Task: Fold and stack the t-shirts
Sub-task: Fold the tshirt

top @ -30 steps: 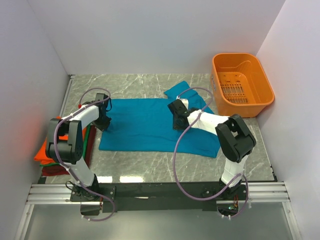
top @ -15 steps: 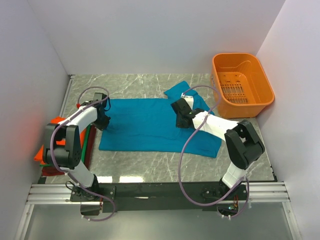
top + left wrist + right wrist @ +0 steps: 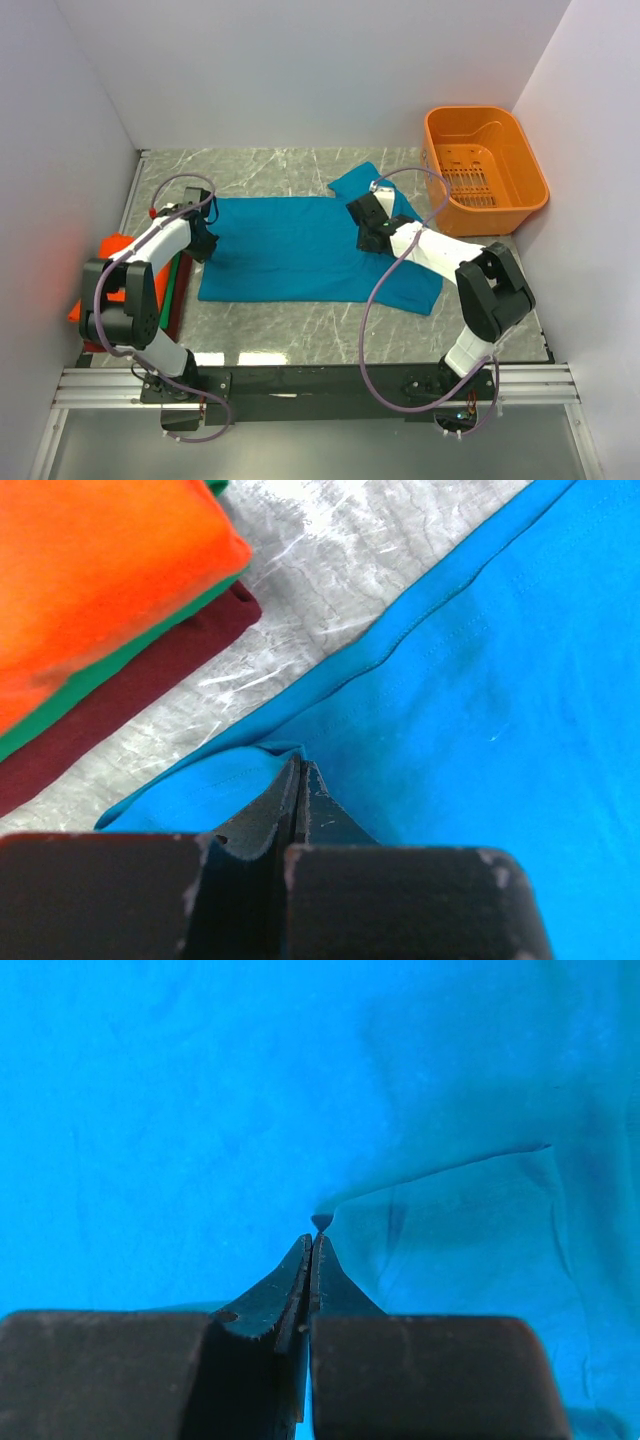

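A teal-blue t-shirt (image 3: 290, 250) lies spread flat on the marble table, one sleeve (image 3: 355, 180) pointing to the far side. My left gripper (image 3: 207, 246) sits at its left edge. In the left wrist view its jaws (image 3: 300, 768) are shut, with the hem (image 3: 400, 645) puckered up at the tips. My right gripper (image 3: 368, 238) rests on the shirt's right part, shut (image 3: 315, 1242) on a small raised fold (image 3: 430, 1170). At the table's left edge lies a stack of folded t-shirts: orange (image 3: 90, 570) on top, green (image 3: 100, 675), then dark red (image 3: 130, 715).
An orange plastic basket (image 3: 485, 168) stands at the far right corner. White walls close in the table on the left, back and right. The folded stack (image 3: 120, 295) lies beneath my left arm. Bare marble (image 3: 250, 165) shows beyond the shirt.
My right gripper has slid a little to the right and farther out over the shirt and stayed shut. The left gripper has barely shifted. The shirt lies as before.
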